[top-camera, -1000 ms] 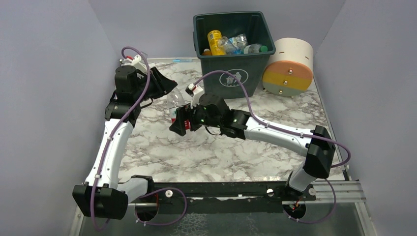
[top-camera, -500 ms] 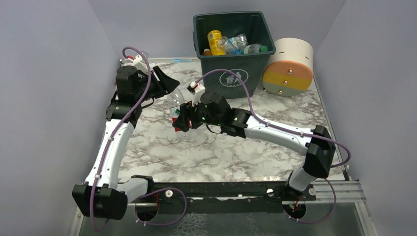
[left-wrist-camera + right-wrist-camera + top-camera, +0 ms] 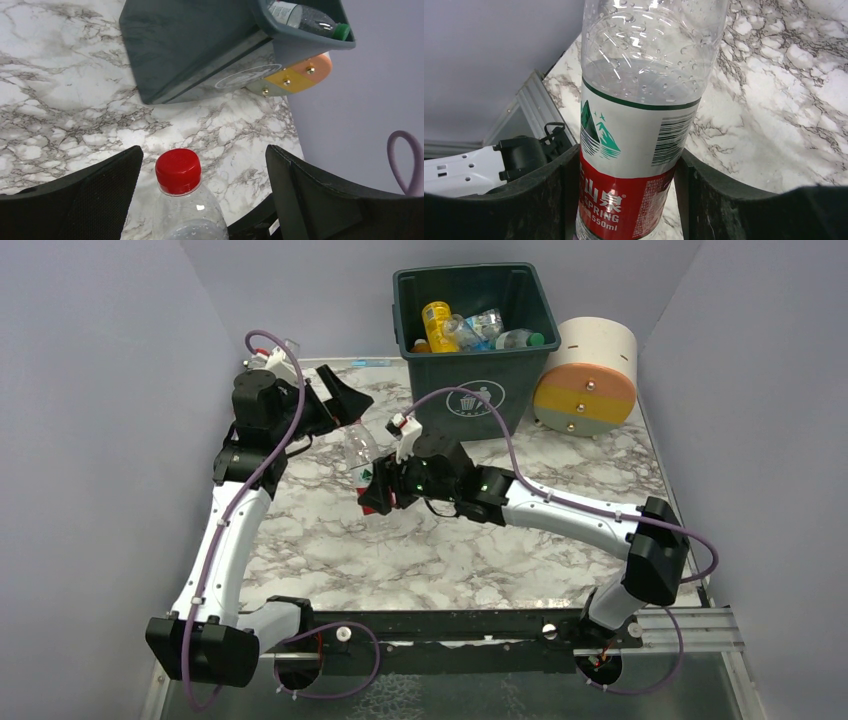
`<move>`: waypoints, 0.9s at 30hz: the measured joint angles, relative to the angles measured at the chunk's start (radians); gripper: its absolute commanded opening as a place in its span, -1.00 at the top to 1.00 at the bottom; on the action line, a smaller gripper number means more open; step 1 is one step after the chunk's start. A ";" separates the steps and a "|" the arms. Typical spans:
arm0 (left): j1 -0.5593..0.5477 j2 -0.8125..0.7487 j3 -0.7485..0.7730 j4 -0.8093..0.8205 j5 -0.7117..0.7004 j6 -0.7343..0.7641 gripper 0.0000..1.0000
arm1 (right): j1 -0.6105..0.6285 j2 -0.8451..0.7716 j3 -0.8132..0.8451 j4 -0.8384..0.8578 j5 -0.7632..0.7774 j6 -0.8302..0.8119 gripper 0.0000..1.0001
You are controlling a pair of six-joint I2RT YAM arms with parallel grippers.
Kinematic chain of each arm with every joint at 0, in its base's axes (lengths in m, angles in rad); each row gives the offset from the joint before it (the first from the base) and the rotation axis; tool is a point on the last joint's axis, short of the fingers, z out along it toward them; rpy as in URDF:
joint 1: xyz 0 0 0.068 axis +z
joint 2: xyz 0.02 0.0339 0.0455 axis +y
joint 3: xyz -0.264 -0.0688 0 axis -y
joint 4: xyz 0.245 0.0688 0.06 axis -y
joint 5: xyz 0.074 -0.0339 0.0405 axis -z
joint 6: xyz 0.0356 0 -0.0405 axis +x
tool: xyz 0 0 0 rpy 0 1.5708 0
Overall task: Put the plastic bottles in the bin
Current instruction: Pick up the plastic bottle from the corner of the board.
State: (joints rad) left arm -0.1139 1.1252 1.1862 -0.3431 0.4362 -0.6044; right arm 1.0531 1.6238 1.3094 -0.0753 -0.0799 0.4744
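Clear plastic, red cap, droplets beaded inside: one bottle (image 3: 639, 100) is held roughly upright, left of centre in the overhead frame. It is below and left of the bin (image 3: 470, 390) and apart from it. Its label is white above and red below, with a green mountain mark.

My right tool (image 3: 628, 151) is clenched on it, one finger pressed to each side of the label. My left tool (image 3: 202, 150) is released, its fingers spread wide either side of the red cap (image 3: 178, 171) and touching neither cap nor shoulder. The bottle's base is clear of the marble tabletop (image 3: 420, 550).

The bin is dark green, at upper centre, with a white litter symbol on its front. Several other bottles (image 3: 485, 328) lie inside, one of them a yellow-orange bottle (image 3: 437, 322). A cream-and-orange cylinder (image 3: 590, 375) sits just right of the bin.
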 measured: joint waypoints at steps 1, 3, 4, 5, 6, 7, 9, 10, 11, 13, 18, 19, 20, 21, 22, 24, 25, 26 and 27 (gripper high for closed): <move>0.000 0.000 0.011 -0.001 0.000 0.001 -0.98 | -0.001 -0.006 -0.006 0.000 0.000 0.000 -0.13; 0.000 0.000 0.030 -0.001 0.000 0.004 -0.98 | -0.001 -0.021 -0.018 0.000 0.000 0.001 -0.13; 0.000 -0.002 0.038 0.001 0.000 0.006 -0.98 | -0.001 -0.031 -0.026 0.000 0.000 0.002 -0.13; 0.000 -0.005 0.043 0.002 0.000 0.011 -0.98 | -0.002 -0.042 -0.035 0.000 -0.001 0.004 -0.13; 0.000 -0.010 0.044 0.003 0.000 0.014 -0.98 | -0.002 -0.056 -0.046 -0.001 -0.002 0.005 -0.13; 0.000 -0.016 0.044 0.002 0.000 0.018 -0.98 | -0.002 -0.067 -0.056 -0.001 -0.003 0.005 -0.13; 0.000 -0.032 0.042 0.003 0.001 0.023 -0.98 | -0.002 -0.086 -0.072 -0.005 -0.009 0.005 -0.13; 0.000 -0.043 0.036 0.005 0.002 0.026 -0.98 | -0.002 -0.094 -0.077 -0.010 -0.014 0.005 -0.14; 0.000 -0.058 0.025 0.007 0.004 0.027 -0.98 | -0.002 -0.100 -0.080 -0.018 -0.019 0.005 -0.14; 0.000 -0.084 0.000 0.009 0.010 0.030 -0.98 | -0.002 -0.114 -0.086 -0.033 -0.034 0.005 -0.14; 0.000 -0.140 -0.055 0.003 0.031 0.034 -0.98 | -0.002 -0.152 -0.104 -0.078 -0.074 0.016 -0.13; 0.000 -0.147 -0.060 -0.002 0.037 0.035 -0.98 | -0.002 -0.161 -0.109 -0.090 -0.080 0.019 -0.13; 0.000 -0.155 -0.064 -0.005 0.045 0.034 -0.98 | -0.002 -0.171 -0.114 -0.098 -0.087 0.023 -0.13; 0.000 -0.166 -0.071 -0.006 0.052 0.031 -0.98 | -0.002 -0.182 -0.121 -0.106 -0.091 0.027 -0.13; 0.000 -0.179 -0.082 -0.006 0.058 0.027 -0.98 | -0.002 -0.195 -0.129 -0.111 -0.093 0.032 -0.13; 0.000 -0.235 -0.129 -0.010 0.074 0.017 -0.98 | -0.002 -0.229 -0.151 -0.114 -0.093 0.043 -0.13; 0.000 -0.263 -0.151 -0.013 0.079 0.011 -0.98 | -0.002 -0.248 -0.164 -0.115 -0.093 0.050 -0.13; 0.000 -0.284 -0.168 -0.014 0.082 0.008 -0.98 | -0.002 -0.269 -0.176 -0.116 -0.093 0.056 -0.13; 0.000 -0.309 -0.188 -0.014 0.088 0.002 -0.98 | -0.002 -0.288 -0.187 -0.116 -0.093 0.062 -0.13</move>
State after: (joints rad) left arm -0.1139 0.8158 0.9977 -0.3573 0.5240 -0.6025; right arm 1.0515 1.3354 1.1221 -0.1917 -0.1726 0.5362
